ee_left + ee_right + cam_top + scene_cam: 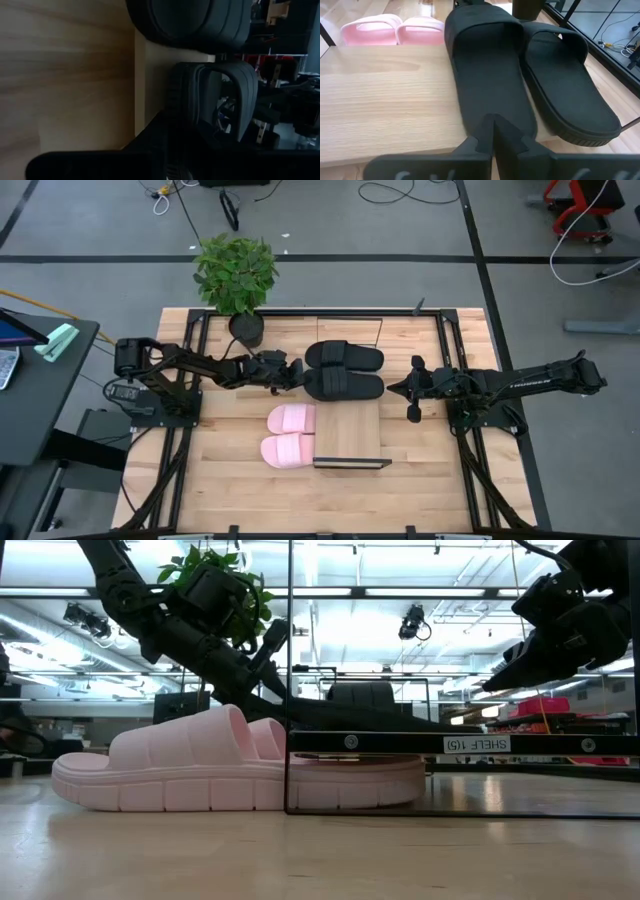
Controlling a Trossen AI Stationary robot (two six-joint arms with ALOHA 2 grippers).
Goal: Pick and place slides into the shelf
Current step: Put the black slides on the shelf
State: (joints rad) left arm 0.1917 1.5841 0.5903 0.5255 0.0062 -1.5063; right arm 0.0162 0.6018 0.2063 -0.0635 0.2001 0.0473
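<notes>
We are seeing black slides (pixel 344 370) lying on the shelf (pixel 350 435) between left end effector (pixel 296 373) closed on the nearer one's toe end and clenched, empty right end effector (pixel 398 388); pink slides (pixel 290 434) sitting nearer; plant (pixel 236 275) standing far left.

Black slides (pixel 344 370) on shelf (pixel 350 435)

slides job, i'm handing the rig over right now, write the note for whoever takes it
Left gripper: shut on the toe end of the nearer black slide.
Right gripper: shut, empty, just off that slide's heel end.
Shelf: both black slides sit side by side at its far end, the other black slide beyond the first.
Pink slides: on the table along the shelf's left edge, heels tucked under the board.
Done: two black slides on the shelf.
Left: both pink slides.
</notes>
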